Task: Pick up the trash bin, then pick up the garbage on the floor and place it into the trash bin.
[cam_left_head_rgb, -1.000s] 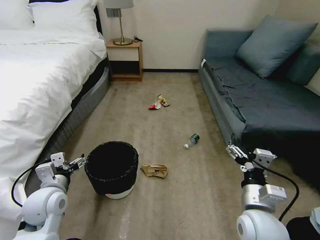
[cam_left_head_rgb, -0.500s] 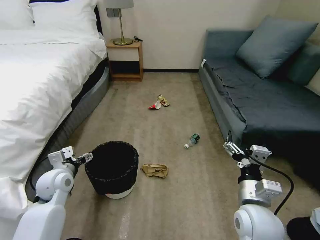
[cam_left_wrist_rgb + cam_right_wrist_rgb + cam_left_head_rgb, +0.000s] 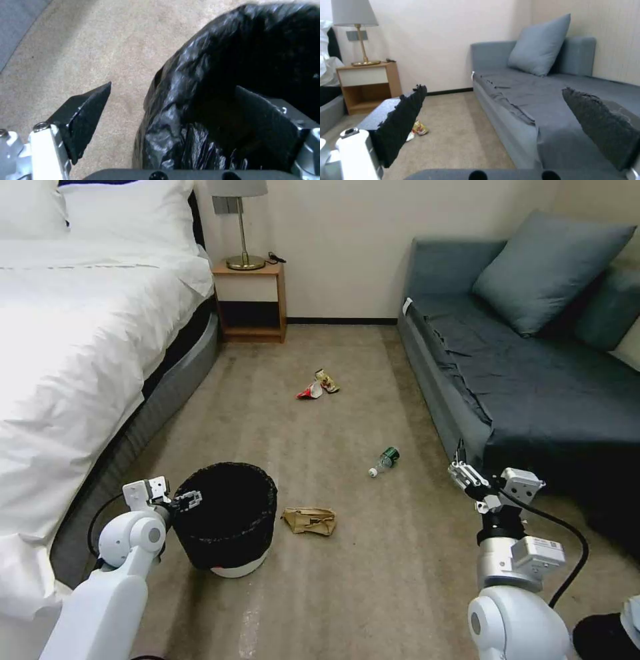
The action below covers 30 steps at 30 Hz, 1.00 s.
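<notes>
trash bin [image 3: 227, 517], black-lined with its white base showing, stands on the carpet [image 3: 347, 580] beside the bed [image 3: 73, 347]. left gripper [image 3: 189, 499] straddles its near rim, fingers [image 3: 83, 117] spread, one outside and one inside the bag. right gripper [image 3: 465, 476] hangs spread by the sofa [image 3: 533, 380]. paper bag [image 3: 310, 521] lies just beside the bin; bottle [image 3: 385, 461] and wrappers [image 3: 318, 384] lie farther off.

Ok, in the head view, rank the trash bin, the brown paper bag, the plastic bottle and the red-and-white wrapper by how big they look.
Largest to smallest:
1. trash bin
2. crumpled brown paper bag
3. plastic bottle and red-and-white wrapper: they look alike; the wrapper lies farther off, so I won't rank them.
</notes>
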### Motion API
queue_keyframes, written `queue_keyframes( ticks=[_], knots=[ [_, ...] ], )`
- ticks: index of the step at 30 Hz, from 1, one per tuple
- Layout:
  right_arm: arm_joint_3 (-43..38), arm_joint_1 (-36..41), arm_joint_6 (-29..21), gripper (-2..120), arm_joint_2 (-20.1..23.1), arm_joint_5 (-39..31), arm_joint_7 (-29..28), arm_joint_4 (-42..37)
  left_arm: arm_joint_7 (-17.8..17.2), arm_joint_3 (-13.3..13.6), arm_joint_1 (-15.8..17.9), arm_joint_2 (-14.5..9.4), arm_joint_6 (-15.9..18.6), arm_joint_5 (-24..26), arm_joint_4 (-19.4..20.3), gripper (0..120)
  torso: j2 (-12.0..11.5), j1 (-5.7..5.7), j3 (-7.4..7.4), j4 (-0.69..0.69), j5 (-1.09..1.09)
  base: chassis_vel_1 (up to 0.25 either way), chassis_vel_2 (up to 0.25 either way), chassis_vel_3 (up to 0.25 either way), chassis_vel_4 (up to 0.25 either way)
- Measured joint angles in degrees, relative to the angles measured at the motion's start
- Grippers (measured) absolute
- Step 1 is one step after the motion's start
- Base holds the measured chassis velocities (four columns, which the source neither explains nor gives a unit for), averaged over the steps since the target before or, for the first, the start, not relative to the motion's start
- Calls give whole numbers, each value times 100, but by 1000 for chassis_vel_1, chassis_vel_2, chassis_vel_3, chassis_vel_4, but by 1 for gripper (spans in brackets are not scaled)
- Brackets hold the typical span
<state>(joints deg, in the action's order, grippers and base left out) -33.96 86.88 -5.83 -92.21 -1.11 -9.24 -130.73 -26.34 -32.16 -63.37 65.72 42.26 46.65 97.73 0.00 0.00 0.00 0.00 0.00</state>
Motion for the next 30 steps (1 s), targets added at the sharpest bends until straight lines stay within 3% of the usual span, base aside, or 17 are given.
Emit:
queue_keyframes(
  ticks=[11, 16, 30],
  knots=[
    [-1, -11, 26, 100, 5, 8, 0, 5, -5, 16, -1, 6, -40, 4, -228, 95, 0, -1, -1, 1, 3, 0, 0, 0, 0],
    [-8, -15, 40, 100, 6, 8, -3, 20, 14, 33, -5, 46, -41, -4, -201, 72, 0, -1, -1, 1, 2, 0, 0, 0, 0],
    [-45, -14, 65, 100, 7, -14, -23, 22, 10, 48, -45, 69, -34, 54, -150, 25, 0, 0, -1, 1, 1, 0, 0, 0, 0]
  ],
)
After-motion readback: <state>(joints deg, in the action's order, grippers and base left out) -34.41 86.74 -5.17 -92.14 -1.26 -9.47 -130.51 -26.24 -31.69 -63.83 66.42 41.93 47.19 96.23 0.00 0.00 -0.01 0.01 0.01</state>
